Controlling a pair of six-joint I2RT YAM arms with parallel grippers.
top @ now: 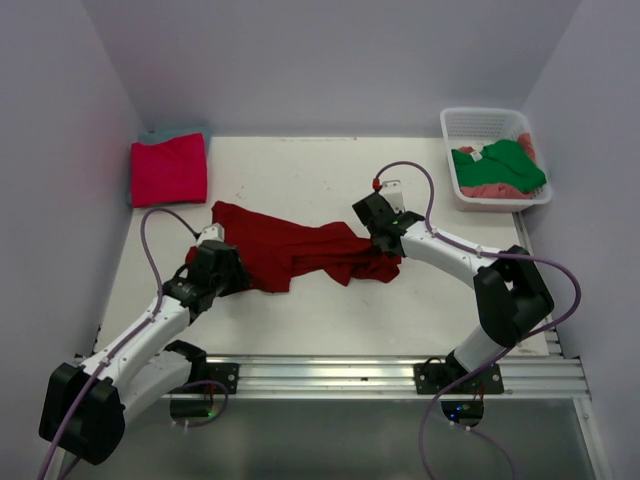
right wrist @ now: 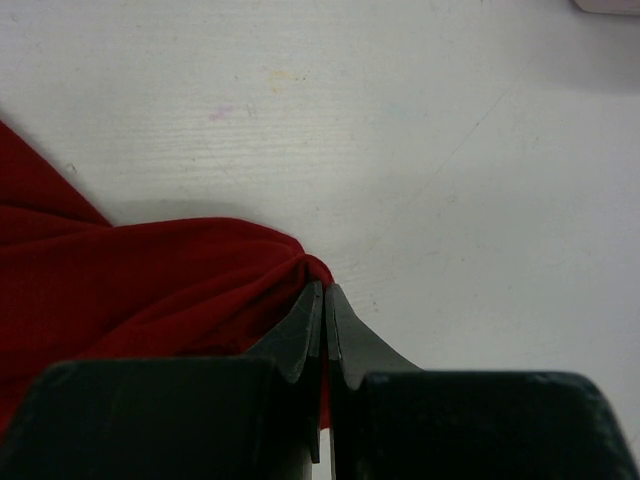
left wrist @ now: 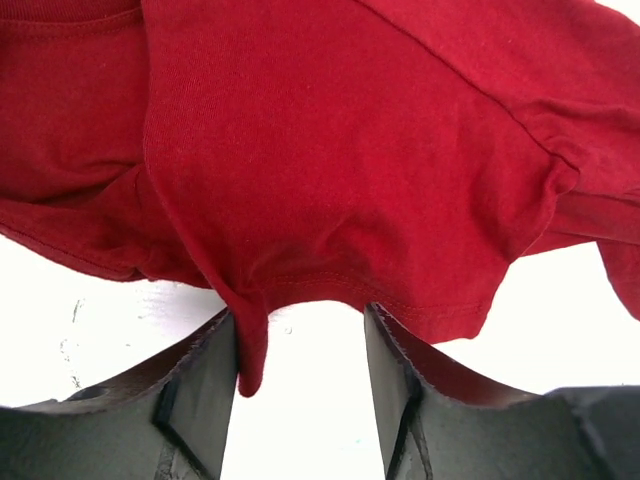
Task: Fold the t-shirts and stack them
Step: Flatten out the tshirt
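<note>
Straddling the hem, the left claw (left wrist: 300, 330) stands spread, its two dark fingers apart, with a stitched fold of the dark red cotton t-shirt (left wrist: 330, 150) hanging down between them and brushing the left-hand finger. Nothing is pinched on this side yet. The cloth lies directly ahead of this claw and partly over it, so I judge that a straight squeeze would take the hem.

Across the white matte desk (top: 330, 320), the right claw (right wrist: 323, 290) is pressed together, pinching a gathered edge of the same shirt, and the fabric puckers into its tips.

From above, the shirt is a rumpled band whose long axis runs left to right between the two claws, one at each end. It is soft, thin and creased, not laid flat.

Farther back on the left, a folded magenta-pink t-shirt (top: 168, 168) sits squarely on a teal one (top: 175, 132). At the far right, a white plastic lattice basket (top: 480, 122) holds a crumpled green t-shirt (top: 500, 165) over a salmon-pink one (top: 490, 190).
</note>
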